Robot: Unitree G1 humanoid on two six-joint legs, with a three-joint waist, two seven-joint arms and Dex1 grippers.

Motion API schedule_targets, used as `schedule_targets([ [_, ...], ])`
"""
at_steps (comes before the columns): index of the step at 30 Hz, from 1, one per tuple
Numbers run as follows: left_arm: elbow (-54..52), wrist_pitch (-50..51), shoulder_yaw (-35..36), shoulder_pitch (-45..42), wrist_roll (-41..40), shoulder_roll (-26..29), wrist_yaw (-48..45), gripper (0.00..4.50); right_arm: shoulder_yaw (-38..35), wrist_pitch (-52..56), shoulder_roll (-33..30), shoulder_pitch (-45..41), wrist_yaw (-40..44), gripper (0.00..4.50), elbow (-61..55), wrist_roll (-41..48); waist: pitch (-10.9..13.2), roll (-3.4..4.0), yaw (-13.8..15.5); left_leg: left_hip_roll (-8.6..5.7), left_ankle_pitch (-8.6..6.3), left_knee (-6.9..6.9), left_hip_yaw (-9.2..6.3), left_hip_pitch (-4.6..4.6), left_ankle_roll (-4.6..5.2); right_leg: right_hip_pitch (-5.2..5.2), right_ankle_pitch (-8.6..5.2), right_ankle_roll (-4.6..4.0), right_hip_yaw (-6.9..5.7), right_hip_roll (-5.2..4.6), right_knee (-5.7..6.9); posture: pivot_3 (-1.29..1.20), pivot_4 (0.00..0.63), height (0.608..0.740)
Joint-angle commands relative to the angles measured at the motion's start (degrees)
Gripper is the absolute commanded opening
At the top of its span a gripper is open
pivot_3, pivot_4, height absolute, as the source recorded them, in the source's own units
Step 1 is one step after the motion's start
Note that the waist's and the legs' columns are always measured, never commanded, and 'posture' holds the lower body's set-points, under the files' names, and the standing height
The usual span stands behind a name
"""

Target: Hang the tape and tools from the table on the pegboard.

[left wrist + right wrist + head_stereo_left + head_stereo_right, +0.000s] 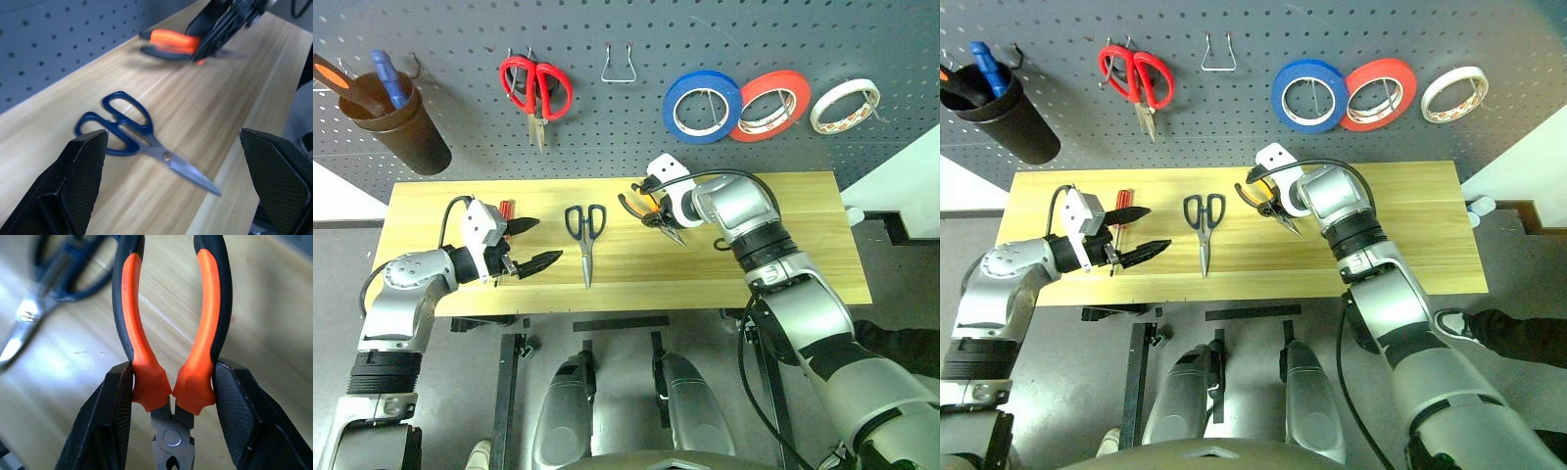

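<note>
My right gripper (656,208) is shut on the orange-and-black pliers (171,333), gripping them near the pivot and holding them just above the back of the yellow table (783,264). The dark-handled scissors (584,227) lie flat mid-table, blades toward the front edge. Left of them my left gripper (548,241) stands open above the table, holding nothing. The red-handled screwdriver (506,208) lies partly hidden behind it. The whitish tape (845,105) hangs on a hook at the right of the grey pegboard (607,137).
On the pegboard hang red-handled scissors (536,88), a bare wire hook (619,64), a blue tape roll (702,106) and a red tape roll (769,106). A brown cup (396,122) with screwdrivers hangs at the left.
</note>
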Motion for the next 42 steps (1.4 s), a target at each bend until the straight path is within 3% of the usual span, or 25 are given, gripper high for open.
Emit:
schedule_targets([
  [1,-4.0,0.3,2.9,1.1,-3.4,1.9,-2.7,4.50,-3.6,6.5,-2.4,2.2,6.6,2.07,-18.8,10.1,-0.1,-0.08,-0.2,0.00,0.01,0.06,-0.04,-0.21,-0.01,-0.23,0.00,0.00,-0.03,0.01,0.03,0.12,0.247,0.740],
  [4,-4.5,0.8,5.1,0.3,-6.4,2.2,-3.9,4.50,-7.6,7.1,-3.2,4.9,7.5,2.07,-27.5,15.7,-0.2,-0.15,-0.3,-0.02,0.04,0.09,-0.08,-0.42,-0.08,-0.43,0.02,-0.01,-0.13,0.03,0.02,0.10,0.216,0.740],
  [9,-4.2,2.0,7.8,-2.8,-10.8,1.7,-4.6,4.50,-13.8,3.4,-1.9,5.0,3.5,2.07,-31.8,20.1,-1.5,-0.59,-0.2,-0.14,0.14,0.12,-0.15,-0.43,-0.25,-0.38,0.03,-0.03,-0.25,0.05,-0.01,0.08,0.176,0.740],
  [17,1.1,-1.5,8.9,-10.4,-10.8,0.9,-4.2,4.50,-20.9,-4.3,3.7,-1.6,-8.0,2.07,-27.1,22.0,-4.8,-0.78,-0.6,-0.19,0.21,0.14,-0.06,-0.40,-0.37,-0.34,0.05,-0.06,-0.30,0.11,0.05,0.06,0.115,0.740],
  [29,6.9,-5.5,10.9,-16.3,-11.1,-0.2,-4.2,4.50,-21.1,-25.5,10.2,-13.0,-20.2,2.07,-3.2,17.9,-9.9,-0.78,-3.3,-0.23,0.25,0.14,-0.07,-0.31,-0.41,-0.16,0.06,-0.08,-0.30,0.12,0.11,0.05,0.060,0.740],
  [35,6.5,-5.2,10.8,-16.1,-10.9,-0.2,-3.2,4.50,-20.7,-39.0,12.3,-19.2,-25.9,2.07,14.1,13.7,-10.6,-0.75,-5.0,-0.21,0.27,0.09,-0.11,0.03,-0.44,0.18,0.06,-0.08,-0.28,0.14,0.22,0.06,0.060,0.740],
  [42,5.3,-3.3,11.3,-15.4,-11.5,0.3,-1.5,4.50,-18.9,-50.3,16.0,-22.9,-27.0,2.07,25.4,10.6,-10.7,-0.74,-5.2,-0.18,0.29,0.07,-0.12,0.83,-0.46,0.89,0.06,-0.08,-0.19,0.14,0.21,0.08,0.063,0.740],
])
